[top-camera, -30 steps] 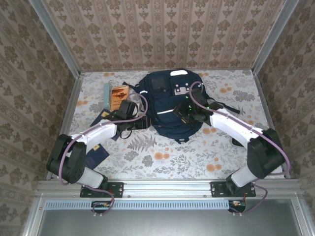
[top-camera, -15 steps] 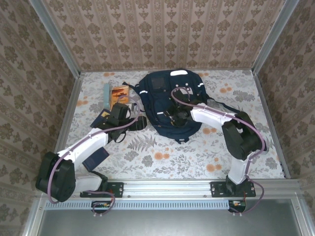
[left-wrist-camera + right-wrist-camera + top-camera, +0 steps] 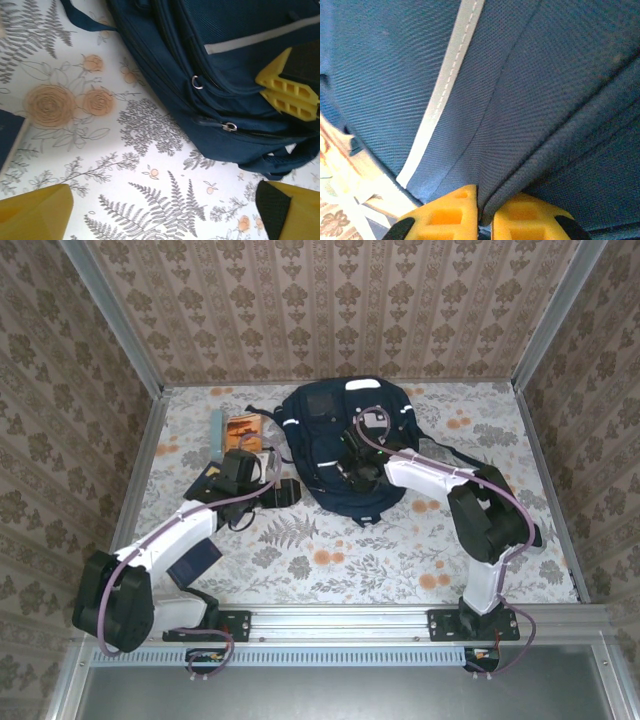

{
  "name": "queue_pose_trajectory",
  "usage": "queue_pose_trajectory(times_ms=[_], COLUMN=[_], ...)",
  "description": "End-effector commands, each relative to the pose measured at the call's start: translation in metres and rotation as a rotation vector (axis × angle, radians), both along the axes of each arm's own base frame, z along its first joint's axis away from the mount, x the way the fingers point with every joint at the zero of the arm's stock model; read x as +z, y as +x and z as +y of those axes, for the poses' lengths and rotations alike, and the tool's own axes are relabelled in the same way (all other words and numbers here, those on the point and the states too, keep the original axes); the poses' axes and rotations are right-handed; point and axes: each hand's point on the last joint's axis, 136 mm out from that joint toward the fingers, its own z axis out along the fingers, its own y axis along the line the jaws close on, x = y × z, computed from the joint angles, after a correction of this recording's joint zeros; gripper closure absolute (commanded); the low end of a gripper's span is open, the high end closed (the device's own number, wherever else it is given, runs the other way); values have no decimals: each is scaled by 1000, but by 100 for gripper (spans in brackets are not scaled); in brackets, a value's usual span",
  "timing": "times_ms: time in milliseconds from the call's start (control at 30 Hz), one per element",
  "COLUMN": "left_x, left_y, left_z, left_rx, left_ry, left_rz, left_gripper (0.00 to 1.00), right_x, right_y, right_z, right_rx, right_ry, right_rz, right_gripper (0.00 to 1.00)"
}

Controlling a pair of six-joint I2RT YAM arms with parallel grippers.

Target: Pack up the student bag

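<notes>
Right wrist view: our right gripper (image 3: 485,207) has its jaws pinching a fold of the student bag (image 3: 530,100), which lies at upper centre of the top view. Our left gripper (image 3: 160,215) hovers alongside, spread wide. We judge packing barely begun: the orange booklet (image 3: 243,430) lies outside.

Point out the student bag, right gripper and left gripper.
student bag (image 3: 318,445), top external view, navy front panel.
right gripper (image 3: 486,200), right wrist view, between yellow fingertips.
left gripper (image 3: 162,215), left wrist view, between yellow fingertips.
</notes>
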Motion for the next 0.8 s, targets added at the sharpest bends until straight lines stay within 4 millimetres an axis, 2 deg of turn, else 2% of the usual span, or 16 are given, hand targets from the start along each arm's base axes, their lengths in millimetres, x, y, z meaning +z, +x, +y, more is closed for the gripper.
queue_pose_trajectory(times_ms=[0,233,400,567,633,767], left_x=[11,14,6,-3,-4,-8], left_y=[1,8,10,16,12,13], left_z=[-23,-51,-67,-72,-80,-91], left_rx=[-109,-222,-324,-418,-491,-512], left_ry=[-87,-151,-113,-60,-65,-111], left_rz=[-1,-36,-110,-192,-218,-231], left_gripper=[14,30,34,36,37,37], right_x=[54,82,97,110,112,114], right_y=[16,17,19,17,16,17], right_z=[0,9,13,19,20,22], right_rx=[61,148,196,269,283,295], right_ry=[8,76,154,181,191,216], right_rz=[-181,-267,-298,-301,-298,-293], right_gripper=[91,93,95,95,95,94])
